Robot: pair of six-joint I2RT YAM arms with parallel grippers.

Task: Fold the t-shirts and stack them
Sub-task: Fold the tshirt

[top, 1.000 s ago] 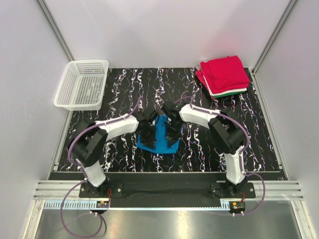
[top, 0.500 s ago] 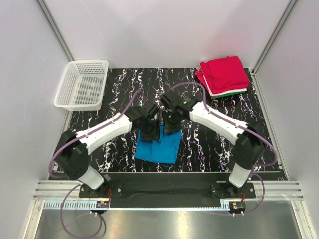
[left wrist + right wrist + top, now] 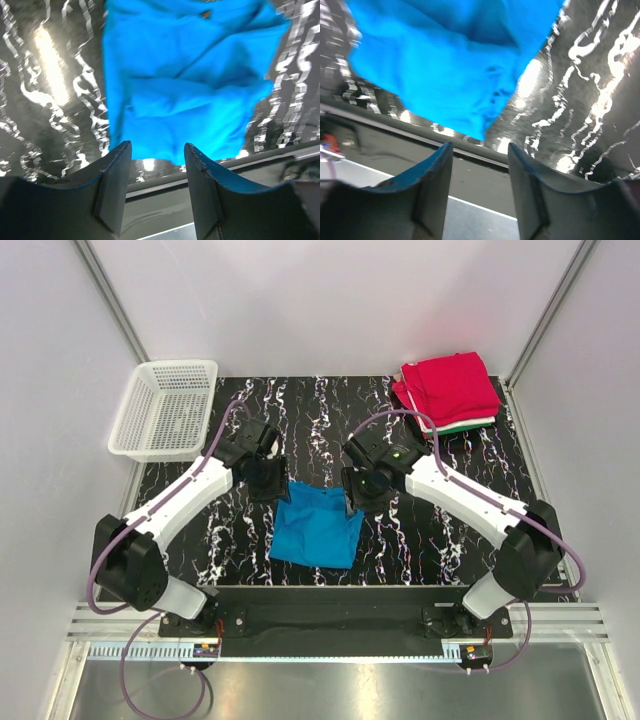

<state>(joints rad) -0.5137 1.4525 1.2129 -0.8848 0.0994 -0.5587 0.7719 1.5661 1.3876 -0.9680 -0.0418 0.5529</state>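
1. Blue t-shirt [image 3: 318, 528]: lies flat on the marbled table [image 3: 400, 550], near its front edge and between the two arms, as a roughly square folded panel, slightly skewed. Both wrist views show soft creases across the top layer. Nothing holds it.
2. Left gripper [image 3: 268, 478]: a second ago it was pressed shut over the cloth. Now its fingers stand spread and empty in the left wrist view [image 3: 157, 147], and it has drawn back to just off the shirt's far left corner.
3. Right gripper [image 3: 362, 490]: likewise shut over the shirt a second ago. Its jaws are now parted with nothing between them [image 3: 480, 146], beside the far right corner of the cloth.
4. Meaning of the change: both arms have let go together and moved outward, so the fold they were carrying appears to be laid down and finished. The panel looks squarer than the stacked shirts, so a further fold may still be needed.
5. Stack of folded t-shirts [image 3: 450, 390]: sits at the far right corner of the table, red on top with white and green edges showing beneath, well apart from the blue one, which has yet to join it.
6. White mesh basket [image 3: 165, 408]: stands at the far left corner, clear of both arms.
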